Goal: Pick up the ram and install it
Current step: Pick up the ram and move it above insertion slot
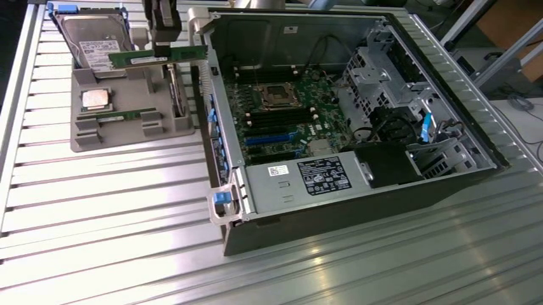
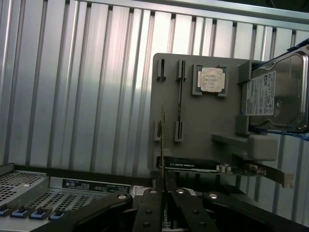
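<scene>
Gripper [image 2: 165,187], nearest the wrist camera, is pinched on the ram [image 1: 157,58], seen edge-on there. In the exterior view the ram is held level above the tray [image 1: 127,136], apparently clear of it, at 10 o'clock from the case [image 1: 357,216].

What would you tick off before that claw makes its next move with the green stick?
1. Claw shut on the ram: ok.
2. Ram raised clear of the grey holder: ok.
3. Second ram lying in the holder, apart from the held one: ok.
4. Computer case open, memory slots exposed: ok.
5. Ram over the slots: not ok; it hangs above the holder, to the exterior view's left of the case.
6. Slots free of dirt: cannot tell.
</scene>
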Controlling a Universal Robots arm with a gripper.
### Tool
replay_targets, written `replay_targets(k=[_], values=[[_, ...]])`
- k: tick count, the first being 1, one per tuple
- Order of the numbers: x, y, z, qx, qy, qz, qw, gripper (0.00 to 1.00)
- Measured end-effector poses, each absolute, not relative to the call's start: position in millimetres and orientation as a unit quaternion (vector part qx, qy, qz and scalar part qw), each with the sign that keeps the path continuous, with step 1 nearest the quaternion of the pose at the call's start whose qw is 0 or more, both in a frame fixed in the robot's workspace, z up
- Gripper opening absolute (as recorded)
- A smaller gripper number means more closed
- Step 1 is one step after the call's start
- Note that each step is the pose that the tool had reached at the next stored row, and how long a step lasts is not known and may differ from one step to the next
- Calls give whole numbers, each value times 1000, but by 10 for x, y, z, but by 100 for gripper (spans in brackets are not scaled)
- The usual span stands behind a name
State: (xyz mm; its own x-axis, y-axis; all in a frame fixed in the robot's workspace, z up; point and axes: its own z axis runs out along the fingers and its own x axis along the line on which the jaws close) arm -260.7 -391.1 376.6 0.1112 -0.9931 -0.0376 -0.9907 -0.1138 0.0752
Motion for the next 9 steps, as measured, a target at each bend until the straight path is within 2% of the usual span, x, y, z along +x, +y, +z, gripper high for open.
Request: replay_targets(k=[9], values=[[-2306,-3910,3766,745,-665,-44,19,13]])
